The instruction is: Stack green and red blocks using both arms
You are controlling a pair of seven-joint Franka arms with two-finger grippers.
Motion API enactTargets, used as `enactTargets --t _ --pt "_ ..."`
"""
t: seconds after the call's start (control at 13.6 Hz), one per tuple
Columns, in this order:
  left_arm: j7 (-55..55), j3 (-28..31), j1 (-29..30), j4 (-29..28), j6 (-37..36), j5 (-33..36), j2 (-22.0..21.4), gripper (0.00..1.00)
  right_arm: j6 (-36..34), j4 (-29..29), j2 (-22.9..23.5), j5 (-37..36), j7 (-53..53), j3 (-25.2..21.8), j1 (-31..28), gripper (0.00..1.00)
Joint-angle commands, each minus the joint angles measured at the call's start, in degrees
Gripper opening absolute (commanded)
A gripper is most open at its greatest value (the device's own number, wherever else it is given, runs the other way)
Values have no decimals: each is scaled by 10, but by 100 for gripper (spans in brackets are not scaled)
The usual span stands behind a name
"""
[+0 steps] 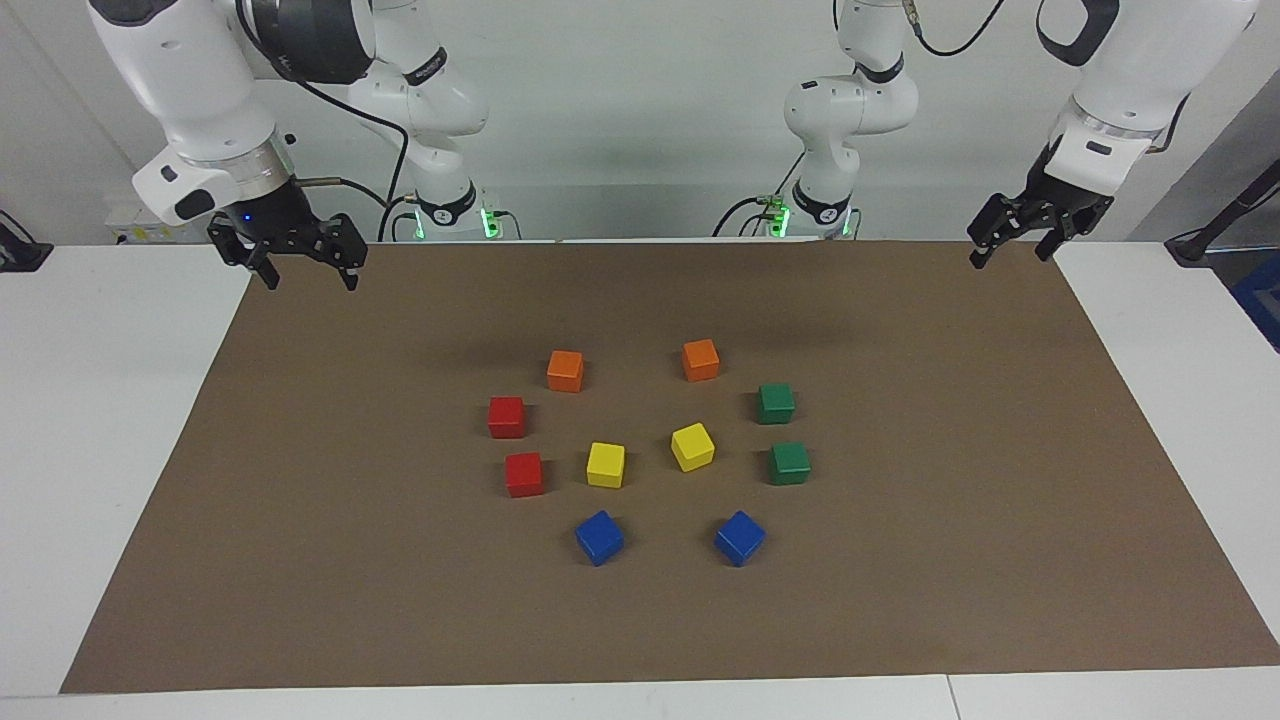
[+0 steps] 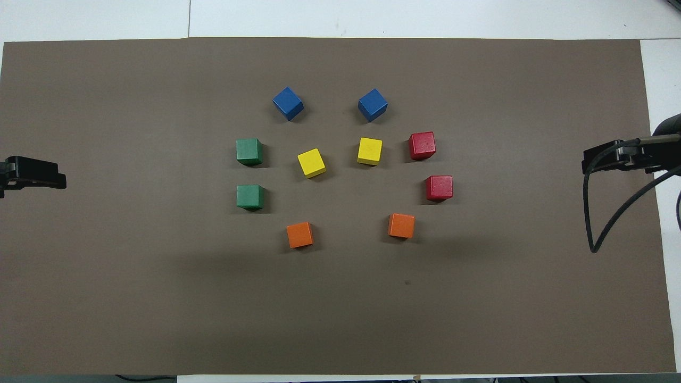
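a: on the brown mat [image 1: 900, 600], toward its middle — item: two green blocks, one [image 1: 776, 403] nearer the robots, one [image 1: 790, 463] farther, well apart from every mat edge, on the left arm's side of the cluster. item: two red blocks, one [image 1: 506, 417] nearer the robots, one [image 1: 524, 474] farther, on the right arm's side. none stacked yet.

b: non-task stock?

a: two orange cubes [image 1: 565, 371] nearest the robots, two yellow cubes [image 1: 605, 465] between the pairs, two blue cubes [image 1: 599, 537] farthest out. all lie singly, none touching.

b: pincers?

a: left gripper [image 1: 1012, 250] raised over the middle of the mat edge at the left arm's end, fingers spread, holding nothing. right gripper [image 1: 305, 270] raised over the matching edge at the right arm's end, likewise spread and bare.

b: handling note for the first step?

a: judged as the opening reach. each arm likely suits the pair on its own side. descend straight over one block, fingers square to two flat faces, centred so it lifts level. the blocks sit slightly turned, so align the wrist first. keep clear of the neighbouring yellow cube. set down flush on the twin, release only when seated.
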Motion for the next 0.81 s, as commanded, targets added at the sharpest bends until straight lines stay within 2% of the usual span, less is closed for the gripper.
enactTargets --t 0.0,0.73 --pt "6 4 -7 -5 7 6 -9 100 -5 -6 -4 2 9 6 -4 100" --pt "46 6 -9 -29 26 5 -19 100 -5 -7 -4 9 10 6 -3 100"
